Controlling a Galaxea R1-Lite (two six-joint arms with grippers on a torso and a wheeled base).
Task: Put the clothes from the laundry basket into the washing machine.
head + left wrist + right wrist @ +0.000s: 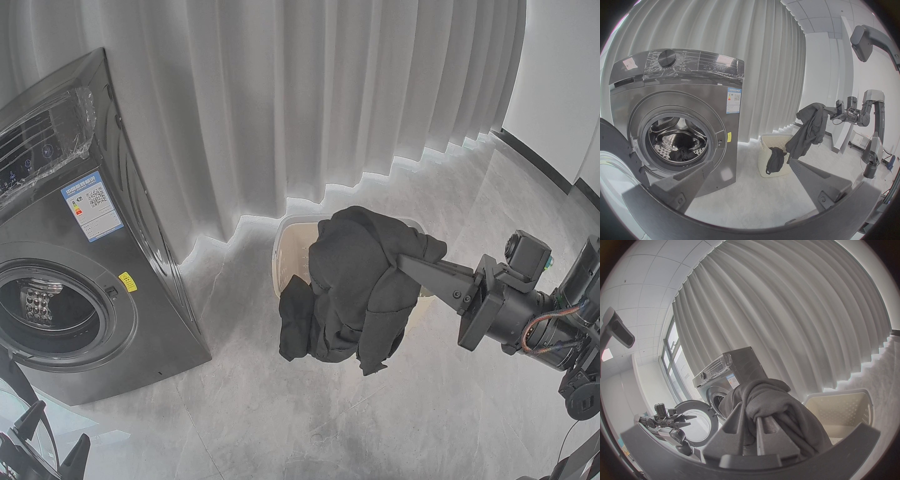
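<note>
A dark grey garment (pixel 356 281) hangs in the air over the cream laundry basket (pixel 289 253), with my right gripper (pixel 406 261) shut on its upper folds (pixel 768 402). A black piece (pixel 775 160) droops over the basket's front rim; I cannot tell whether it is joined to the held garment. The grey washing machine (pixel 94 262) stands to the left with its round door swung open, and dark clothes (pixel 680 154) lie in the drum. My left gripper (pixel 750 178) is low in front of the machine, open and holding nothing.
White pleated curtains (pixel 300 94) run behind the machine and the basket. The open glass door (pixel 697 424) stands out beside my left gripper (pixel 684 422). Pale tiled floor (pixel 281 406) lies bare between machine and basket.
</note>
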